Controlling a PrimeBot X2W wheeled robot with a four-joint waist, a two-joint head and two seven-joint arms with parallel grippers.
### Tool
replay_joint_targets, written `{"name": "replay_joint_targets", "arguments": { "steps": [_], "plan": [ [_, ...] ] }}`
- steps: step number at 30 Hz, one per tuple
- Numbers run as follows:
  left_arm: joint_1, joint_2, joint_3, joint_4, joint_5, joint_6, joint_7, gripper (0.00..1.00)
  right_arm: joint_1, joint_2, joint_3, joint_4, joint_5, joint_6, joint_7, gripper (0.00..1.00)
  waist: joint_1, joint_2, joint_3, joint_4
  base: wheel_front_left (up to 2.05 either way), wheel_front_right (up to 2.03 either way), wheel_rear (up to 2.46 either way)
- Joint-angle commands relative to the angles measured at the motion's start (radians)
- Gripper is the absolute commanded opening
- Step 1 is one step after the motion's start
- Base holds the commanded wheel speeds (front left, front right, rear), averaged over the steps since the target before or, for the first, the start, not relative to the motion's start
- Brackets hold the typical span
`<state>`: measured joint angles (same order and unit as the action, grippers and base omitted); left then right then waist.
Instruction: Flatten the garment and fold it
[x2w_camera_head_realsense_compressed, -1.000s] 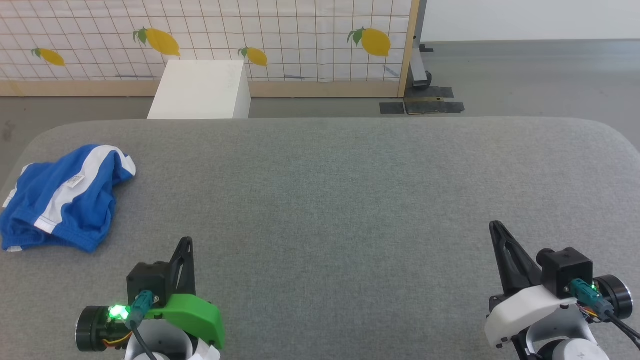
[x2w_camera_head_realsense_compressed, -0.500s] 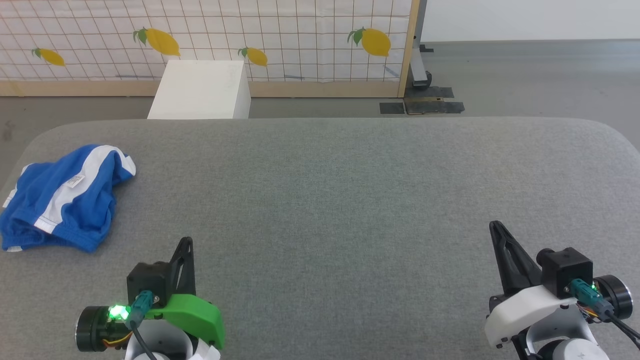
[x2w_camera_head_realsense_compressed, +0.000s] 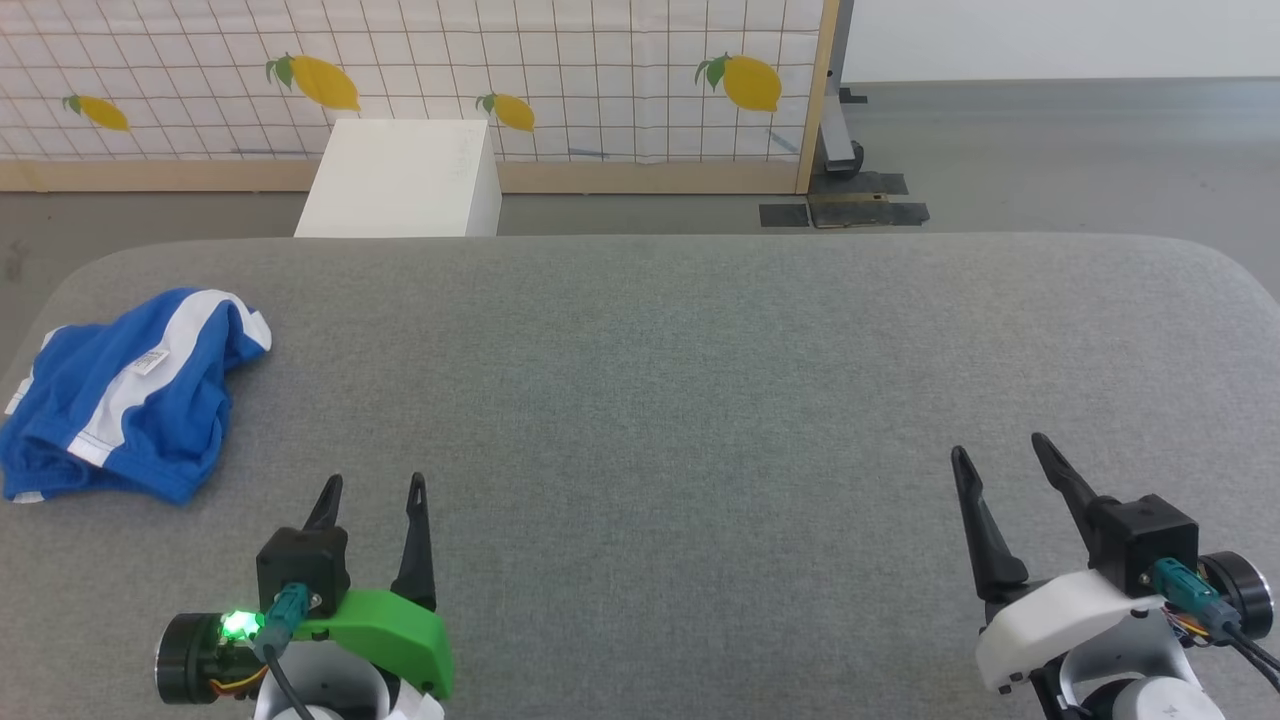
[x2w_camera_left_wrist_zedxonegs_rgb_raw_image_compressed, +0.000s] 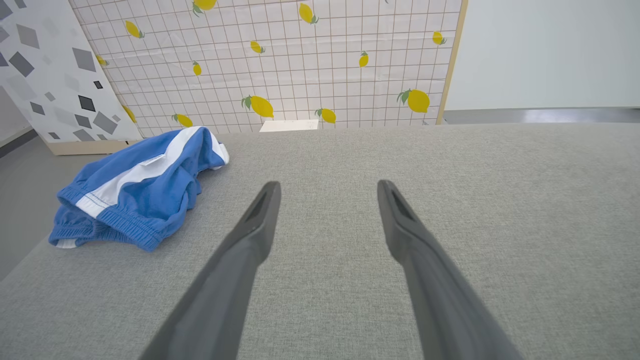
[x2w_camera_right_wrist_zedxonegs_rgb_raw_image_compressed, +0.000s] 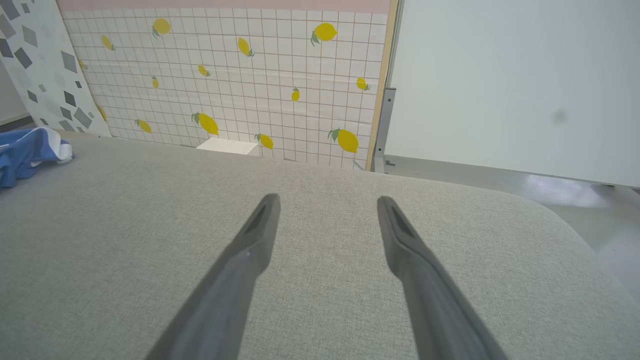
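Nothing done so far: the blue shorts (x2w_camera_head_realsense_compressed: 130, 395) lie in a crumpled heap, neither flattened nor folded, as far as I can see.
Where the shorts are: at the left end of the grey padded table (x2w_camera_head_realsense_compressed: 700, 380), close to its rounded far corner, with a white stripe and a small label facing up.
All that is left: by my reckoning the whole job, which is to take hold, spread flat, smooth out, then fold.
Left gripper (x2w_camera_head_realsense_compressed: 375, 480): well above the table at the near edge of the table, fingers pointing away across it and spread apart with nothing between them. The shorts sit ahead and to its left, near but not touching.
Right gripper (x2w_camera_head_realsense_compressed: 1000, 446): towards the table's right end, fingers likewise parted and empty, well apart from the shorts.
Likely first mover: the right arm, being already in motion.
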<state>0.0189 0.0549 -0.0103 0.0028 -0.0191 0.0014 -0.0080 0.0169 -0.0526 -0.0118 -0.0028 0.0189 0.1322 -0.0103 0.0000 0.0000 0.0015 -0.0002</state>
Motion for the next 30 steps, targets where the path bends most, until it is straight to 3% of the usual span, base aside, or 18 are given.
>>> {"name": "replay_joint_targets", "arguments": {
  "steps": [1,30],
  "plan": [
    [-0.003,0.0,-0.003,0.0,-0.003,0.01,-0.011,1.0,-0.001,0.0,-0.007,-0.006,0.014,0.0,-0.01,1.0,0.0,0.0,0.0,0.0,0.0,0.0,0.0],
    [-0.01,-0.001,-0.033,-0.014,-0.018,0.055,-0.071,1.0,0.007,0.001,-0.045,-0.075,0.098,0.0,-0.07,1.0,0.0,0.0,0.006,0.002,0.0,0.0,0.0]
  ]
}}
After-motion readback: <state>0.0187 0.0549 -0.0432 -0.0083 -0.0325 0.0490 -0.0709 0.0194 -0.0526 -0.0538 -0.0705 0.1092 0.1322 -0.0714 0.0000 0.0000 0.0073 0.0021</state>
